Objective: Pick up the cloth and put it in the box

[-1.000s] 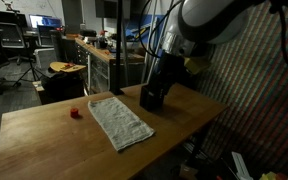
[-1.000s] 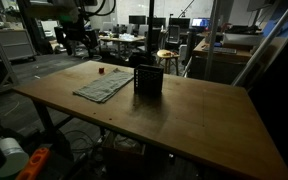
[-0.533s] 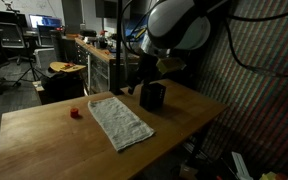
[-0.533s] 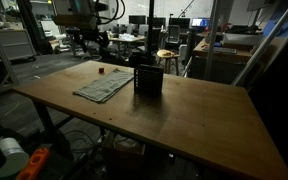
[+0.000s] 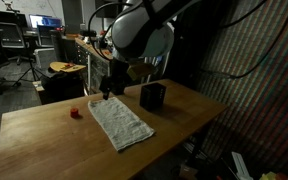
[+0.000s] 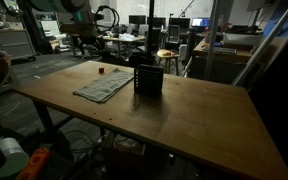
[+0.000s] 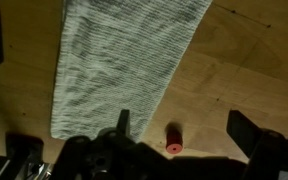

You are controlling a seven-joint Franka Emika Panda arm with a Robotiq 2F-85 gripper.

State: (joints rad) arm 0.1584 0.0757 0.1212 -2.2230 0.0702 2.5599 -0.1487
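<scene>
Wrist view looks straight down on a wooden table (image 7: 244,70) with the light grey ribbed cloth (image 7: 124,60) lying flat across it and a small red object (image 7: 172,139) just beside the cloth's edge, not touching it; dark finger parts show at the left and right margins, so the jaws stand spread wide with nothing between them. In both exterior views the table (image 5: 44,140) (image 6: 194,120) stands in a cluttered lab, with desks, monitors (image 6: 174,22) and an office chair (image 5: 19,50) in the far background. The cloth (image 5: 121,123) (image 6: 104,86) lies just left of the black mesh box (image 5: 153,96) (image 6: 148,80), outside it and apart from it. Compared with a second ago, the arm has swung left, away from the box, and the gripper (image 5: 106,88) now hangs above the cloth's far end; cloth, box and red object (image 5: 74,113) have not shifted. Only the exterior views show the whole box; only the wrist view shows the cloth's weave.
</scene>
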